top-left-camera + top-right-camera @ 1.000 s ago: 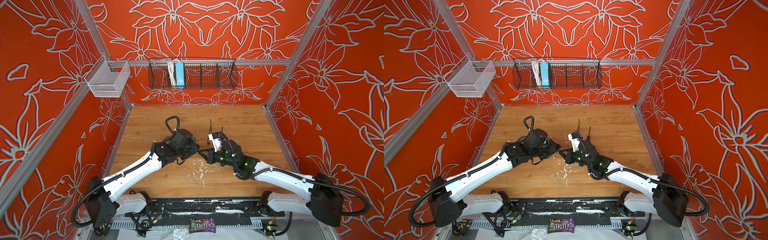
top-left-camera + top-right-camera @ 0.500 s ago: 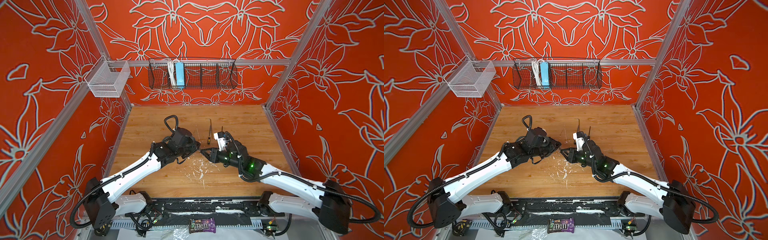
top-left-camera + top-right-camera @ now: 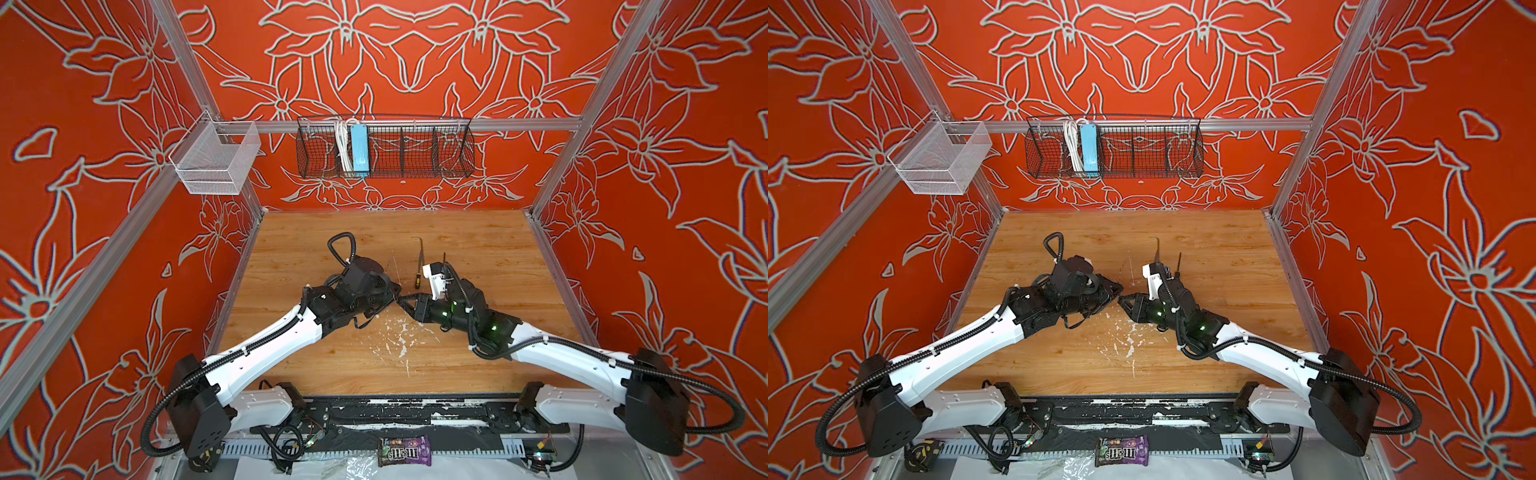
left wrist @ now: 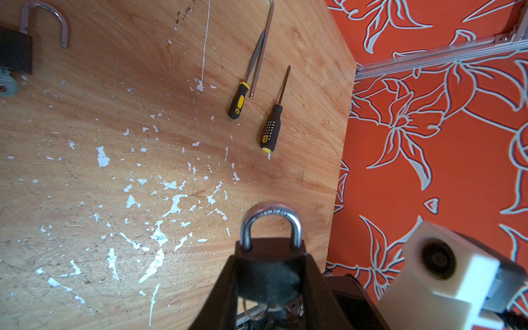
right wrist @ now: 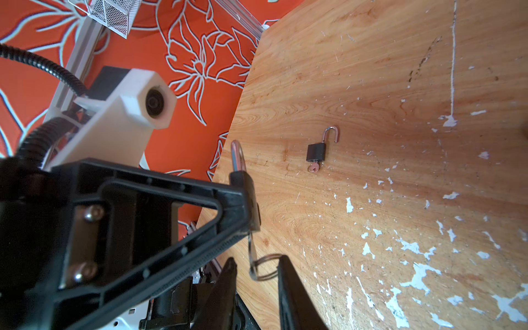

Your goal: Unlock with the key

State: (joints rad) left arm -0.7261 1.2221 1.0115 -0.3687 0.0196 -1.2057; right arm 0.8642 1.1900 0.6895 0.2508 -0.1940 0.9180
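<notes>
Top views: you see the left gripper (image 3: 392,294) and the right gripper (image 3: 409,303) meeting tip to tip above the middle of the wooden table (image 3: 478,353), their black bodies covering whatever sits between them; a hex key (image 3: 419,253) and a screwdriver (image 3: 416,282) lie on the boards just behind the tips. Left wrist view: your left gripper is clamped on the black body of the padlock (image 4: 270,251), whose closed shackle (image 4: 270,213) points straight out past the fingertips, the lock's long axis in line with the fingers; a second padlock (image 4: 14,53) lies well apart on the table, its shackle swung open. Right wrist view: you see the held padlock edge-on, with the key (image 5: 251,246) sticking out of the end opposite the shackle and a wire ring (image 5: 264,268) hanging from it. That ring sits between the right gripper's jaws, which stand apart; you cannot tell whether either jaw touches it.
</notes>
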